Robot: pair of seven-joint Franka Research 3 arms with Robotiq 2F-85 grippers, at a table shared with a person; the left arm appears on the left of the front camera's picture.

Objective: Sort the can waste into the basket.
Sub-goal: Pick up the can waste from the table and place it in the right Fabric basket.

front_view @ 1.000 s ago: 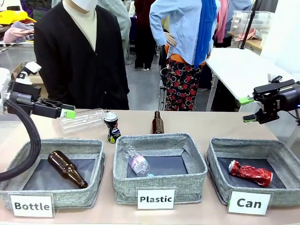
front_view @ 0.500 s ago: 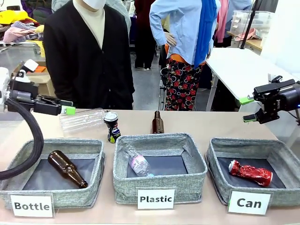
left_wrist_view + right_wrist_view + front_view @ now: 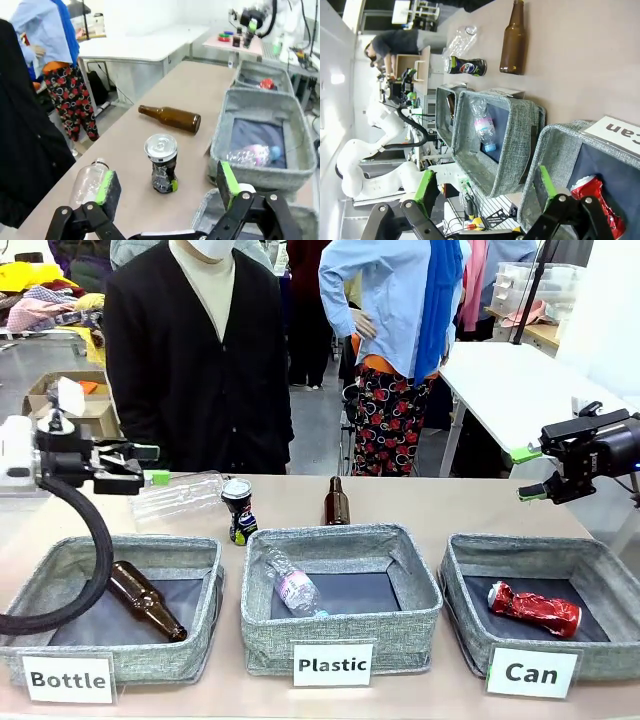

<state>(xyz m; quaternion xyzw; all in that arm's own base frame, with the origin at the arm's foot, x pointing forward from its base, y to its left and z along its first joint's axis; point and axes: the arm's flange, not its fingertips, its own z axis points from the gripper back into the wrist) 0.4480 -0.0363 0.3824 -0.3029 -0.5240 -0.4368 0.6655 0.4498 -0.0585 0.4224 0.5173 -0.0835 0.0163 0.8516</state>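
Observation:
The black can with a silver top stands upright on the table behind the gap between the Bottle and Plastic baskets. The left wrist view has the same black can straight ahead of my fingers. My left gripper hovers open to the can's left, above the table, holding nothing. The wrinkled red can lies inside the grey basket labelled "Can" at the right. My right gripper hangs open and empty above that basket's far right side, and in the right wrist view the red can lies below it.
A clear plastic bottle lies on the table just under my left gripper. A brown bottle lies behind the Plastic basket. The Bottle basket holds a brown bottle. A person in black stands at the far edge.
My left gripper has swung round and shifted slightly right, towards the black can. The person has stepped a little right. The right arm has not moved.

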